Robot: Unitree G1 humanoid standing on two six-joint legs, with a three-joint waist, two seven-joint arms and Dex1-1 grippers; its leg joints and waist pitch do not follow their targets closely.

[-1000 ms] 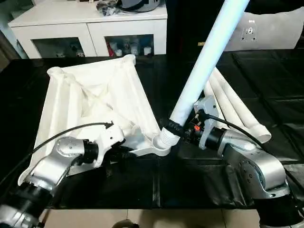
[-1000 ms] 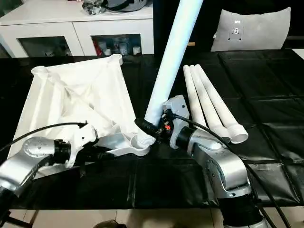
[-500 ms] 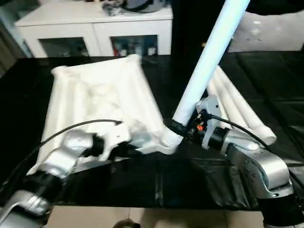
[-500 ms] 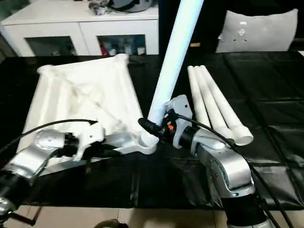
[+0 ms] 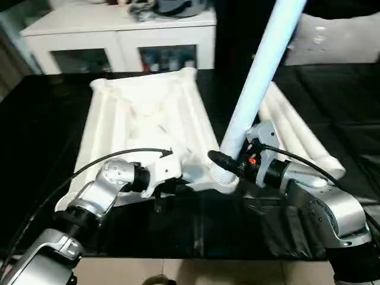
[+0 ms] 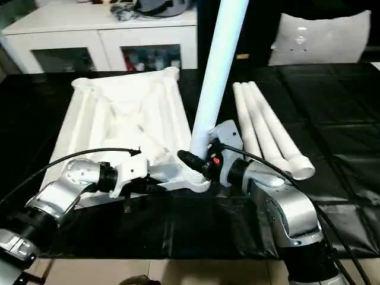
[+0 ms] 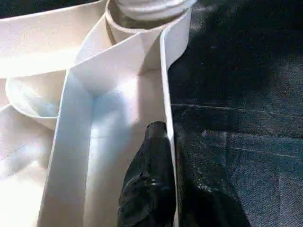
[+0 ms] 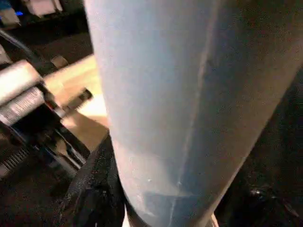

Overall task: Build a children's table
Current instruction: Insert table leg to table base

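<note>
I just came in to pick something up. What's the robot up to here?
It is putting a white children's table together. The table top lies underside up on the black surface. The left gripper is pinched shut on its near rim, while the right gripper holds a leg standing in a corner socket. Three more legs lie alongside.

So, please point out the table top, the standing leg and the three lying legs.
table top (image 6: 113, 113): right eye view, ribbed underside.
standing leg (image 6: 221, 53): right eye view, middle of tube.
lying legs (image 6: 267, 127): right eye view, middle tube.
</note>
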